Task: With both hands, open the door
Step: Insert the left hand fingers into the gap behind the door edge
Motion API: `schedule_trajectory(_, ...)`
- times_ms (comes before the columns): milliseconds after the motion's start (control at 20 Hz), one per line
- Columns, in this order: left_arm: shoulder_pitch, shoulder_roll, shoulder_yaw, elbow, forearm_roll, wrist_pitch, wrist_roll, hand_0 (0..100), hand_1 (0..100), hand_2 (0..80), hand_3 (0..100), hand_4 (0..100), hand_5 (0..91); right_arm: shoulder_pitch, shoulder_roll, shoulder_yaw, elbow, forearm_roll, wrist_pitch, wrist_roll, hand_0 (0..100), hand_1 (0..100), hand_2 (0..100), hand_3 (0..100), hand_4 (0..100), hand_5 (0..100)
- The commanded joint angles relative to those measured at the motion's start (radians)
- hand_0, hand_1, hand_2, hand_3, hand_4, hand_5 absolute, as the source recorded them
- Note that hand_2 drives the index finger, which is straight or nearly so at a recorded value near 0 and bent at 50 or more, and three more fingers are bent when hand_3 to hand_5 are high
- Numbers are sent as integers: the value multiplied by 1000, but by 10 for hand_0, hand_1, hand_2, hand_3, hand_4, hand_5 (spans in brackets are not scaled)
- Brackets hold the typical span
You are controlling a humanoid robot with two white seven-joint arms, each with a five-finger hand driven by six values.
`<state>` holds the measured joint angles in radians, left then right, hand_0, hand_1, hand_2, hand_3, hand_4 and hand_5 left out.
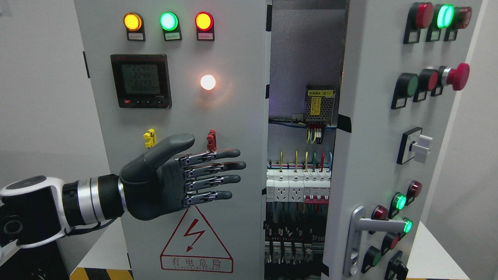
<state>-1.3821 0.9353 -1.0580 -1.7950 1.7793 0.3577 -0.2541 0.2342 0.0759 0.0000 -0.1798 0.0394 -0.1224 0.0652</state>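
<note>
A grey electrical cabinet fills the head view. Its left door [175,116] is closed and carries four lamps, a meter and a warning triangle. The right door [373,155] is swung outward toward me, with a metal lever handle [360,229] low on it. Between the doors, the cabinet's interior [299,175] shows wiring and breakers. My left hand [229,175] comes in from the lower left, flat and open, fingers stretched toward the left door's inner edge, touching nothing that I can see. My right hand is out of view.
The right door bears several buttons, lamps, a red mushroom stop [457,76] and a rotary switch [418,146]. The cabinet stands on a white table [432,252] with a yellow-black striped edge [97,273]. Plain walls lie on both sides.
</note>
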Motion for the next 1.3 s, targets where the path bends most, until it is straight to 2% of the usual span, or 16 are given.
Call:
schedule_trajectory(0,-14,-170,-48,52,-12,-16,4,120,389,0,0,0,0,1,2,8,-1,1,1,-1,503,171,0,0,0,0)
schedule_trajectory(200,-3,-208,-42,57,-18,-14,4,120,389,0,0,0,0,1,2,17,-1,1,1,-1,503,170,0,0,0,0)
schedule_trajectory(551,-94,-237,-48,69,26,-5,1,120,389,0,0,0,0,1,7,17,-1,1,0,-2,504,169,0,0,0,0)
schedule_trajectory(951,-97,-277,-50,80,32,-3,3,120,389,0,0,0,0,2,7,17,-1,1,0,-2,504,168,0,0,0,0)
schedule_trajectory(1252,-95,-299,-43,97,127,-2,1,120,389,0,0,0,0,2,12,17,-3,1,-3,-4,505,167,0,0,0,0)
